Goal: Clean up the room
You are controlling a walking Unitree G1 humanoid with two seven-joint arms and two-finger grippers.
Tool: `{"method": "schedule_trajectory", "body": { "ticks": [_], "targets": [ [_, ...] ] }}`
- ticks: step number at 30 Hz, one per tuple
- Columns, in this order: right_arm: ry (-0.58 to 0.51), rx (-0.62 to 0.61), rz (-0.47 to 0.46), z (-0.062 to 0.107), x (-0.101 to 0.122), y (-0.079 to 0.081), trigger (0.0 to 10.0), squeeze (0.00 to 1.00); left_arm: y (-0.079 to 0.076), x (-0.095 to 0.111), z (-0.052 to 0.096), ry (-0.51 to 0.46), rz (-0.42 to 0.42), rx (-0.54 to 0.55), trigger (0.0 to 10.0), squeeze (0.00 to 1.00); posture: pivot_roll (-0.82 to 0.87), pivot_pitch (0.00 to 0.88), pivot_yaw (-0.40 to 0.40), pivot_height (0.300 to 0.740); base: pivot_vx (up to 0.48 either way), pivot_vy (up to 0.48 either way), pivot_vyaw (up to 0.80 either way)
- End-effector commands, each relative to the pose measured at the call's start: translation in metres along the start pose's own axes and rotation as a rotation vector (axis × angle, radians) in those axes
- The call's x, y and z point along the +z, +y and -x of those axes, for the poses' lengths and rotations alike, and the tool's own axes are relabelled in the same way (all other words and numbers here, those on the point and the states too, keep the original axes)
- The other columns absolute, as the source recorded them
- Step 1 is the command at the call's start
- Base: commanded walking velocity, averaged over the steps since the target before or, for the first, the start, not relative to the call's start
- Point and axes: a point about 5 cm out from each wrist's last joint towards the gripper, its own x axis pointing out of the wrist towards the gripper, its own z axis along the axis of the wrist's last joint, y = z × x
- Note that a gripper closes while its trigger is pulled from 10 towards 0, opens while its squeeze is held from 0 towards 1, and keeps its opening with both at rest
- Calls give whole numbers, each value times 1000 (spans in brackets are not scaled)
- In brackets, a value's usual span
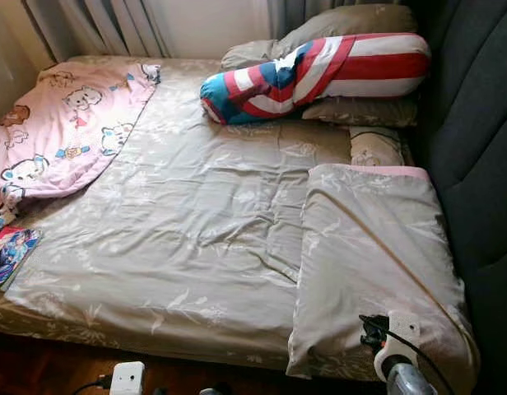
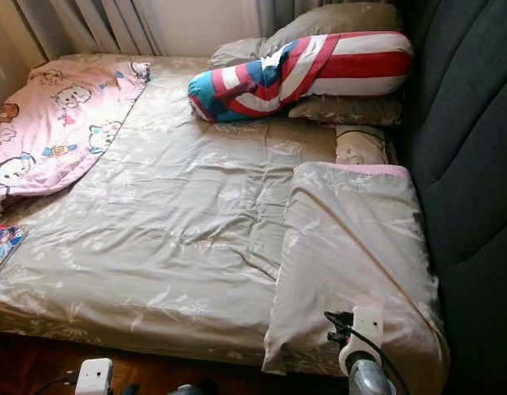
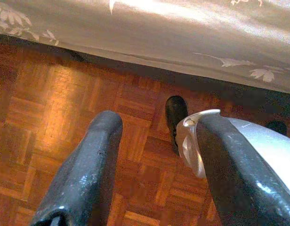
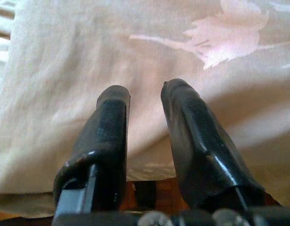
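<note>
Bed [image 1: 196,239] with folded blanket [image 1: 373,247] at near right.
Right pincer [image 4: 144,94], fingers parted and ungrasping, hovers over the blanket's near edge.

Before me lies a bed [image 1: 196,247] under a beige leaf-patterned cover. A pink cartoon-print blanket [image 1: 64,123] drapes its far left corner, a red, white and blue striped bolster [image 1: 319,74] rests on beige pillows [image 1: 352,25], and my right arm [image 1: 397,362] hovers over a folded beige quilt [image 1: 377,263].
</note>
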Motion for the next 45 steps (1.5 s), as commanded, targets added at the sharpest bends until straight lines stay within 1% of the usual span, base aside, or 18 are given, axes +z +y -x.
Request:
{"method": "schedule_trajectory", "body": {
  "ticks": [1,2,3,7,9,10,11,15,16,17,18,25,33,45],
  "targets": [
    [25,0,7,3,-8,1,10000,957,6,-9,4,30,-10,16,10000,0,-9,160,47,740,0,0,0],
    [25,0,7,3,-8,1,10000,957,6,-9,4,30,-10,16,10000,0,-9,160,47,740,0,0,0],
    [26,2,11,2,-7,2,10000,1000,6,-8,4,29,-10,15,10000,0,-9,160,47,740,0,0,0],
    [36,6,28,2,-8,4,10000,1000,7,-9,4,27,-11,15,10000,0,-11,162,46,740,0,0,0],
    [54,5,51,2,-10,4,10000,1000,7,-9,4,28,-12,15,10000,0,-11,162,46,740,0,0,0],
    [76,1,81,3,-13,4,10000,1000,7,-10,4,32,-15,14,10000,0,-11,162,46,740,0,0,0],
    [79,1,83,3,-14,5,10000,988,6,-10,4,34,-17,13,10000,0,-9,162,46,740,0,0,0],
    [85,9,82,3,-15,7,10000,996,6,-11,5,37,-13,15,10000,0,-6,163,44,740,0,0,0],
    [87,14,82,3,-16,8,10000,729,6,-11,5,35,-9,14,10000,0,-4,163,45,740,0,0,0],
    [87,14,82,3,-16,8,10000,729,6,-11,5,35,-9,14,10000,0,-4,163,45,740,0,0,0],
    [89,18,82,3,-16,9,10000,0,6,-11,5,35,-5,13,10000,0,-3,164,45,740,0,0,0],
    [99,17,89,3,-17,11,10000,0,3,-10,4,30,-6,4,10000,0,-5,155,51,740,0,0,0],
    [101,22,86,3,-18,13,10000,0,4,-9,3,32,-4,1,10000,0,-7,146,54,740,0,0,0],
    [119,14,70,3,-20,15,10000,0,4,-10,4,37,-7,-2,10000,0,4,142,58,740,0,414,0]
  ]
}}
